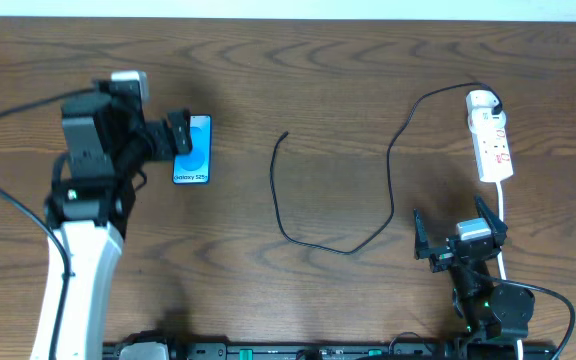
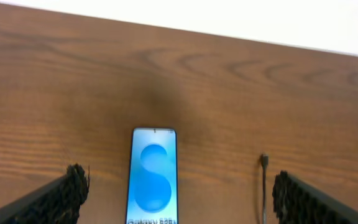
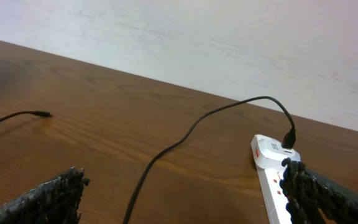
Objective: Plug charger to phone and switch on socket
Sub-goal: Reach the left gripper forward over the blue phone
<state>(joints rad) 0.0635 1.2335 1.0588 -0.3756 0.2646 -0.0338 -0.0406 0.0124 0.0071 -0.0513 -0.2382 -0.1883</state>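
Left pincer [image 2: 180, 185], wide open and empty, brackets the phone [image 2: 153, 177], apparently from above, its long axis running straight ahead.

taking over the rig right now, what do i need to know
Left gripper: open, over the phone, gripping nothing.
Right gripper: open, empty, near the power strip, beside its cord.
Charger cable: loose between the two arms, plug tip lying free, other end already in the strip.
Left to do: put the tip into the phone, then switch the strip on. Switch state unreadable.
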